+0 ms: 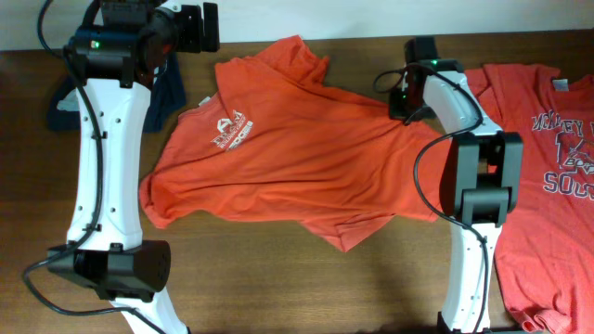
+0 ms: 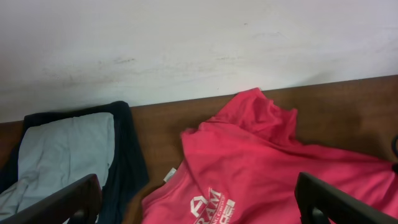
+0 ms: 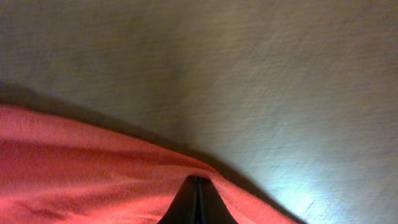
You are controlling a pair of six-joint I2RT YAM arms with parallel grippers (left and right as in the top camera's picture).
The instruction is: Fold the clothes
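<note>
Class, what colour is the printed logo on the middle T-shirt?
White; the logo on the T-shirt shows best in the left wrist view.

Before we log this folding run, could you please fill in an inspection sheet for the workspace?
Surface: brown wooden table, nothing spilled.
Job's things: middle shirt spread out, rumpled; right shirt flat, unfolded.
Clutter: dark garment at far left.
Hands: left hand open, empty; right hand shut on middle shirt's edge.
Cables: black cable looping above middle shirt.
Surroundings: pale wall behind table.
</note>
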